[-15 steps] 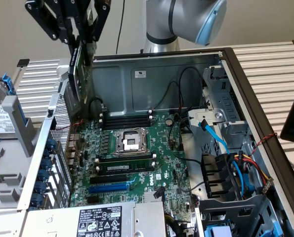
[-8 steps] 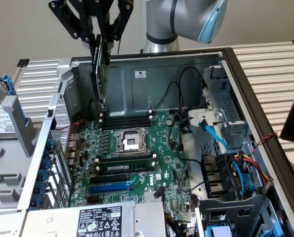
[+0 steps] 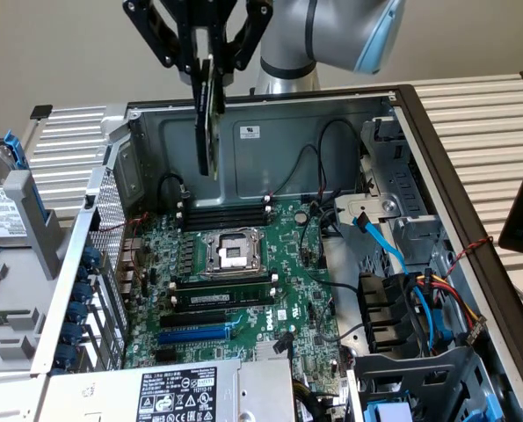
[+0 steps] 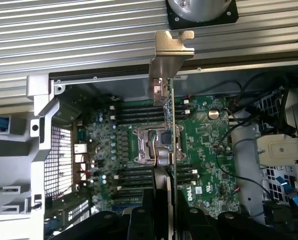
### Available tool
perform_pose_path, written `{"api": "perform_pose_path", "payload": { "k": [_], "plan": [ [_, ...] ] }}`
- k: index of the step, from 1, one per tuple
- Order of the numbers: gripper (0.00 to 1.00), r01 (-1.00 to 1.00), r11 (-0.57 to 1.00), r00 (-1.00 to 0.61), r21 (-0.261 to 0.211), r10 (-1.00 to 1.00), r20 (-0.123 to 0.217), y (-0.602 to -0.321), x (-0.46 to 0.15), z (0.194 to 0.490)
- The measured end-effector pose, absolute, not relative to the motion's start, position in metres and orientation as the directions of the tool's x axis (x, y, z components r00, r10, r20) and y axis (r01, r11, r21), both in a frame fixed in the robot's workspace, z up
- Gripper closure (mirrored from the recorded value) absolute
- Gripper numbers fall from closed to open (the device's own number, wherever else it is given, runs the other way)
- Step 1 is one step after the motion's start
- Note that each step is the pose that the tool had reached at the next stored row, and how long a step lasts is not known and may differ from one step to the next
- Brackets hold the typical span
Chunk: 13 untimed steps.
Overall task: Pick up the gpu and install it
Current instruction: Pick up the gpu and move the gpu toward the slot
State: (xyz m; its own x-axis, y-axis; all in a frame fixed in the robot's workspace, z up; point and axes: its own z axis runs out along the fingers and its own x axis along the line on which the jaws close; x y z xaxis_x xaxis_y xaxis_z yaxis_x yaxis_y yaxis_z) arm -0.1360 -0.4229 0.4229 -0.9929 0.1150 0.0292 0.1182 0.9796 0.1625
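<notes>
Exterior view: the gpu (image 3: 207, 132) is a thin dark card seen almost edge-on, with a green board on one face. It hangs directly under the gripper (image 3: 211, 63), and its long side lies about level, pointing from the fingers toward the far wall. The card is in the air above the open case (image 3: 331, 132) and is apart from the board below the hand. The black fingers press on the two faces of the card's upper part, so the hand is gripping it. The grey arm comes over the far wall of the case, with the wrist turned downward. In the wrist view the silver bracket (image 4: 170, 55) is at the card's end far from the fingers.
</notes>
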Motion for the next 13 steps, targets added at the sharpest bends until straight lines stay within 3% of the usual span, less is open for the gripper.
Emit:
{"api": "perform_pose_path", "payload": {
  "k": [13],
  "plan": [
    [0.72,0.118,0.98,-0.993,0.162,0.115,0.029,-0.423,-0.11,0.422]
  ]
}}
